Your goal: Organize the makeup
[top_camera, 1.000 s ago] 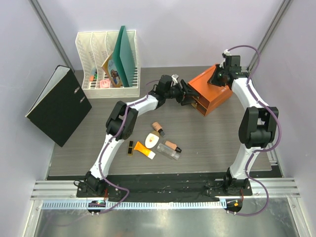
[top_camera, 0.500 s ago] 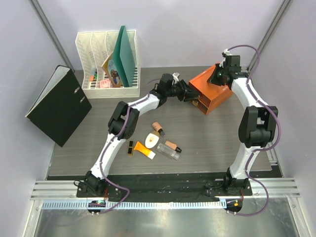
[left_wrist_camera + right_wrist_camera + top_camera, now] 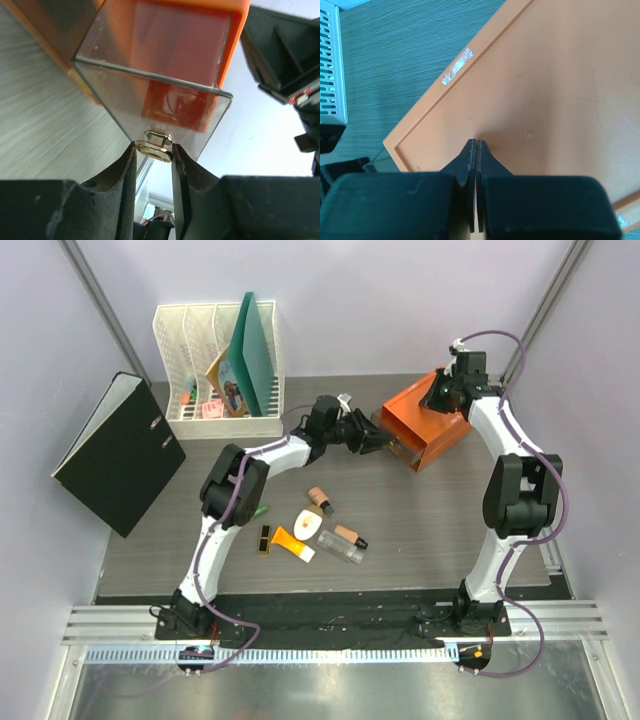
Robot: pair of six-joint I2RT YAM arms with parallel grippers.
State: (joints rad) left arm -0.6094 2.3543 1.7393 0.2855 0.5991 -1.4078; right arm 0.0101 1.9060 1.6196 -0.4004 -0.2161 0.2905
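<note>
The makeup lies in the middle of the table: a peach bottle (image 3: 319, 498), a white oval compact (image 3: 307, 524), an orange tube (image 3: 292, 542), a black-gold lipstick (image 3: 265, 539), a second peach bottle (image 3: 347, 536), a clear bottle (image 3: 342, 553) and a green tube (image 3: 259, 511) showing beside the left arm. My left gripper (image 3: 374, 438) (image 3: 153, 151) is shut on the gold knob (image 3: 153, 146) of the clear drawer (image 3: 150, 95), which stands partly out of the orange box (image 3: 432, 427). My right gripper (image 3: 447, 396) (image 3: 476, 143) is shut, its tips resting on the box's top (image 3: 550, 95).
A white file rack (image 3: 215, 365) with a green folder stands at the back left, its corner (image 3: 330, 65) also in the right wrist view. A black binder (image 3: 120, 452) leans at the left edge. Purple walls close in the table.
My left gripper has shut on the drawer knob and drawn back to the left, sliding the clear drawer out of the orange box. The right gripper has stayed on the box.
</note>
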